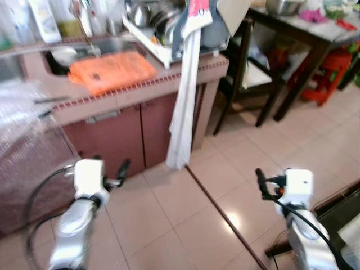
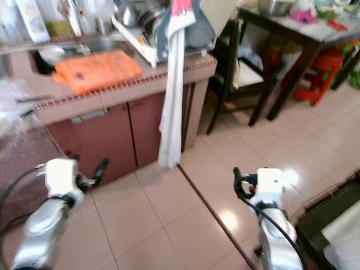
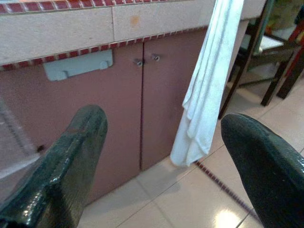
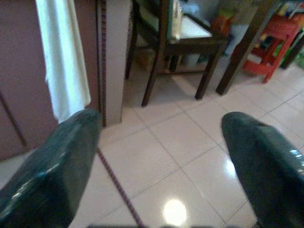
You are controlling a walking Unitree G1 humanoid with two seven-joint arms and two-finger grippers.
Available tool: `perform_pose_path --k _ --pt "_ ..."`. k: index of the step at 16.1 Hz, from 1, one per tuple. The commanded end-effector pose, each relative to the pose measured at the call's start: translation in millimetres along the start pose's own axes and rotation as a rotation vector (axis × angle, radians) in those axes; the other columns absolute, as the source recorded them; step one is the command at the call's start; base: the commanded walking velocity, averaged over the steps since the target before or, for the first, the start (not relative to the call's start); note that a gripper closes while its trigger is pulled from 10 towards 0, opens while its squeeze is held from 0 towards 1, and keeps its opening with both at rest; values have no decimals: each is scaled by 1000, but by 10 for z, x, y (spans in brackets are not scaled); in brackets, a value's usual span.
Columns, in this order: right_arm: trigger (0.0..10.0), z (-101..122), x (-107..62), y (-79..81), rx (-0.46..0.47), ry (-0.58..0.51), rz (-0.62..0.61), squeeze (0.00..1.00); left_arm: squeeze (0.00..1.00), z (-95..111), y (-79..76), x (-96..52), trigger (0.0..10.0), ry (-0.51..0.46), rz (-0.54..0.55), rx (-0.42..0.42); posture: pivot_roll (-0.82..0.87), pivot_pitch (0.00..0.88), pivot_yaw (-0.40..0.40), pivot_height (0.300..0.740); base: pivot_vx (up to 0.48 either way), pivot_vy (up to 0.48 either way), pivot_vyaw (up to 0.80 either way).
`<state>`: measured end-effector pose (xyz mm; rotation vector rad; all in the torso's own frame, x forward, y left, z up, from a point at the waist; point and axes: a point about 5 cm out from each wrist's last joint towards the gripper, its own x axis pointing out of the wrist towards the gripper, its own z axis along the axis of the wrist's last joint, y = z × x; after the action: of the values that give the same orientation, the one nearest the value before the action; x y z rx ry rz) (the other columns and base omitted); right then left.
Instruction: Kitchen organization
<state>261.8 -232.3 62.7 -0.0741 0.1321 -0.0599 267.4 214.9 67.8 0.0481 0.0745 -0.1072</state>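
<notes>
A long white towel [image 1: 184, 95] hangs limp from the counter's right end, down past the cabinet doors [image 1: 140, 132]. An orange cloth [image 1: 111, 71] lies flat on the counter.

I am standing in a home kitchen. Before me runs a tiled counter [image 1: 140, 90] with a red-trimmed edge and maroon cupboard doors [image 1: 143, 132] beneath it. A sink [image 1: 98, 48] is set into it, with bottles [image 1: 42, 19] lined up behind and an orange cloth [image 1: 112, 70] lying beside the basin. A dish rack [image 1: 163, 28] holds metal pots and plates, and a white towel [image 1: 183, 107] hangs from it nearly to the floor. The floor [image 1: 225, 180] is glossy pale tile. Off to my right stand a dark wooden table [image 1: 306, 34] with a metal bowl [image 1: 284, 5] on it and a red plastic stool [image 1: 329, 76].
</notes>
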Motion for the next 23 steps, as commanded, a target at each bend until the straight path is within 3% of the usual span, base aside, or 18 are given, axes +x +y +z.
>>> perform_pose_path --k 1,3,5,6,7,8,13,18,20,22,23 --pt "10000 112 -86 16 -8 -14 4 0 0 67 7 -118 10000 -4 -15 -18 26 99 -60 740 0 0 0" --pt "10000 165 -175 38 -42 -20 -13 0 0 41 25 -268 10000 17 -11 10 30 100 -57 740 0 0 0" --pt "10000 285 -282 56 -12 -81 -41 0 0 73 36 -360 10000 39 -17 28 30 105 -55 740 0 0 0" --pt "10000 290 -345 29 39 -52 -114 0 0 108 61 -387 10000 42 -21 93 30 105 -49 740 0 0 0" --pt "10000 288 -357 38 85 -46 -116 0 0 113 63 -386 10000 41 -23 97 30 105 -48 740 0 0 0" --pt "10000 292 -383 66 128 -40 -121 0 0 130 53 -382 10000 47 -33 93 32 101 -39 740 0 0 0" --pt "10000 302 -347 246 163 -68 -175 0 0 201 -58 -149 10000 19 -134 121 25 76 23 740 0 0 0" --pt "10000 377 -294 314 175 -102 -189 0 0 93 22 12 10000 52 -50 123 36 78 46 740 0 0 0" --pt "10000 439 -288 317 148 -110 -162 0 0 20 57 14 10000 73 -2 115 45 83 28 740 0 0 0" --pt "10000 535 -310 340 55 -137 -97 0 0 -60 152 -43 10000 90 45 116 46 98 5 740 0 0 800" --pt "10000 544 -312 343 69 -138 -92 0 0 -66 167 -52 10000 87 51 117 46 103 2 740 0 0 800"
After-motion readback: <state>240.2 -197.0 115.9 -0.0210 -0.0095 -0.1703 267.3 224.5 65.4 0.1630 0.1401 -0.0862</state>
